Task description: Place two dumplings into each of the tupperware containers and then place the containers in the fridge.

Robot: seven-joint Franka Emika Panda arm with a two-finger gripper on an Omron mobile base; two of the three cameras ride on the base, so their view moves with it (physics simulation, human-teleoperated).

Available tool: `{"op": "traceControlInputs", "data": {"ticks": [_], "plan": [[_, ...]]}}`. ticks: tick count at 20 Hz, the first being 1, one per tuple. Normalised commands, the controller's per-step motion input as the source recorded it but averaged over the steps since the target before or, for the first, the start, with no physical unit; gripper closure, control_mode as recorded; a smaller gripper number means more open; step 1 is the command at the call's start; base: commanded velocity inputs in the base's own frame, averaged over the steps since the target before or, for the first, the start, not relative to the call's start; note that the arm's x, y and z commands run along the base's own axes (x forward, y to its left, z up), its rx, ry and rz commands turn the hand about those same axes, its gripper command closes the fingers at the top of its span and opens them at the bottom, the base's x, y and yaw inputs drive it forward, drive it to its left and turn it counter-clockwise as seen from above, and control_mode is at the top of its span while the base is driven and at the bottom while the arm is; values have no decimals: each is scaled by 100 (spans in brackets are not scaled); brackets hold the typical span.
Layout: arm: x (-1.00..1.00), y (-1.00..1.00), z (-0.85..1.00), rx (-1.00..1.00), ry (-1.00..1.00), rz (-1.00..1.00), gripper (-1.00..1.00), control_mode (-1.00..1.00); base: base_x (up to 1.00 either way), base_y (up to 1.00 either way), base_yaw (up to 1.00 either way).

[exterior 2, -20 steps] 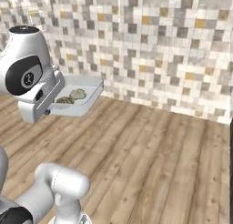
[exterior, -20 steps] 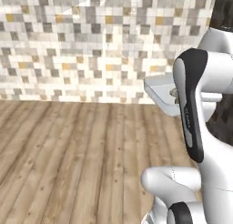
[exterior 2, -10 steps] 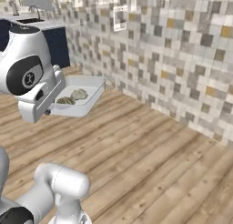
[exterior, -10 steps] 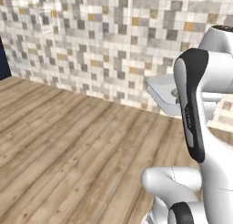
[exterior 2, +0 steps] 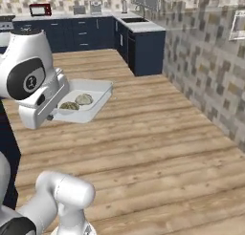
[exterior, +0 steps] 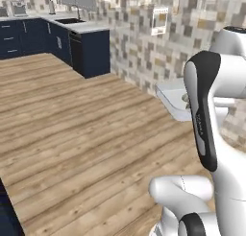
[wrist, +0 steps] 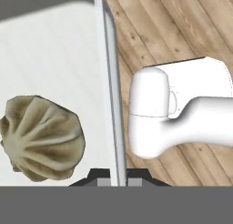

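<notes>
Swung toward dark cabinets (exterior 2: 95,31), jaws clamp container (exterior 2: 88,105) wall, dumplings (exterior 2: 76,102) inside, above open floor (exterior 2: 158,148).

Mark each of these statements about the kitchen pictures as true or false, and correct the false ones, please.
1. The shallow translucent grey-white tupperware container holds two lumpy beige-tan dumplings. True.
2. The container rests on the wooden plank floor. False: it is up in the air at the white arm's hand, above the floor.
3. The gripper is shut on the container's wall. True: the hand view shows the thin wall running down between the dark fingertips.
4. The container has a lid on it. False: it is open on top and the dumplings can be seen.
5. Dark blue cabinets stand against the mosaic tile wall. True.
</notes>
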Motion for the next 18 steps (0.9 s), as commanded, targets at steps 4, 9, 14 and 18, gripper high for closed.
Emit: {"op": "traceControlInputs", "data": {"ticks": [4, 9, 14, 18], "plan": [[0, 0, 0, 0, 0, 0, 100, 100, 100, -51, 48], [0, 0, 0, 0, 0, 0, 100, 100, 91, -54, 7], [0, 0, 0, 0, 0, 0, 100, 100, 100, -21, 0], [0, 0, 0, 0, 0, 0, 100, 100, 100, -19, 20]]}}
